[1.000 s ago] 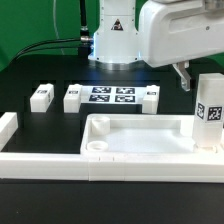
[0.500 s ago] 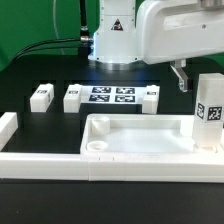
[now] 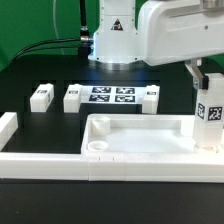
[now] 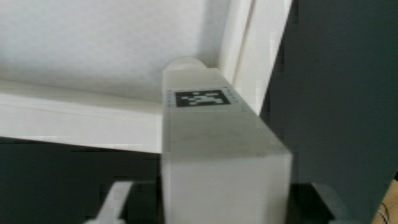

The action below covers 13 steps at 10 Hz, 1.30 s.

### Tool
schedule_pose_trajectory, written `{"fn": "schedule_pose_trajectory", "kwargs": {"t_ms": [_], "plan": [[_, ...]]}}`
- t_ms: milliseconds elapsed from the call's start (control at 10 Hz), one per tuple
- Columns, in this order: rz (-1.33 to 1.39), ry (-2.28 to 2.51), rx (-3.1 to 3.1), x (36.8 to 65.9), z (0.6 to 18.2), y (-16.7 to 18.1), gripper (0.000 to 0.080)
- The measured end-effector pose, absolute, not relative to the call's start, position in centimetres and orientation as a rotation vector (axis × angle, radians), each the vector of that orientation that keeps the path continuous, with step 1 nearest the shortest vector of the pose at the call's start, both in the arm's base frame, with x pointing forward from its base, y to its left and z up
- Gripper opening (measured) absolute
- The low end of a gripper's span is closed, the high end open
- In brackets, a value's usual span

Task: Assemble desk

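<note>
gripper (image 3: 199, 78) earlier hovering open beside the upright leg (image 3: 208, 112), now closed at its top, jaws clamped on its sides, leg standing at the desk slab (image 3: 140, 121) corner on the exterior view's right, slab unmoved

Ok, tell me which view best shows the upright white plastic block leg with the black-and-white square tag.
The exterior view: the block leg stands nearly whole in frame, tag facing the camera, the gripper at its top. The wrist view looks along the leg from close up, so its length is foreshortened.
</note>
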<state>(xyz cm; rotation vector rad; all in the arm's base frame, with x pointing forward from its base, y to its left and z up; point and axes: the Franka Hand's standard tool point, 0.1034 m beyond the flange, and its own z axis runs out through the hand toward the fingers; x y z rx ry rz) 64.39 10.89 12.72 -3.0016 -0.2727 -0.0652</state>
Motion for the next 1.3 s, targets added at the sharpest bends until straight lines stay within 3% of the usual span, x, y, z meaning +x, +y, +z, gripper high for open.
{"fn": "schedule_pose_trajectory", "kwargs": {"t_ms": [300, 1300], "plan": [[-0.06, -0.186, -3.006, 64.39, 12.72, 10.93, 0.0291], [0.014, 1.447, -2.606, 63.59, 12.59, 11.07, 0.0291]]}}
